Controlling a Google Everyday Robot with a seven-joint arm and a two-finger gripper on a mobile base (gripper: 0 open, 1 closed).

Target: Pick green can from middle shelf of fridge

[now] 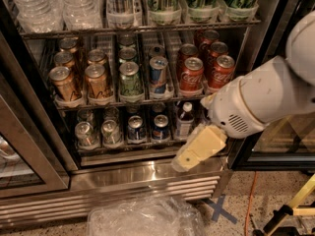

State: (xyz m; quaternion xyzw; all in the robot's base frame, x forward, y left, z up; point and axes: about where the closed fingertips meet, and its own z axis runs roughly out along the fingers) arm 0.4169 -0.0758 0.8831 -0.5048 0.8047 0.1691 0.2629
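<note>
End effector: pale yellow end effector point(199, 149) hangs low at the right of the fridge point(147, 176), in front of the bottom rack and just above the steel base, under the white arm housing point(256, 100)
Grip state: it is wide open; no can shows in it
Green can: the green can point(130, 78) stands upright at the front of its lane on the middle shelf point(147, 101), between a gold can point(97, 80) and a blue-and-silver can point(158, 75), close to both
Separation: end effector and green can are well apart, the end effector lower and off to the picture's right
Done: the arm is at the fridge, by my reading; nothing is grasped
Left: rise to the middle shelf, line up on the green can, close on it, draw it out past the gold can and other neighbours
Stage: early, approach only
</note>
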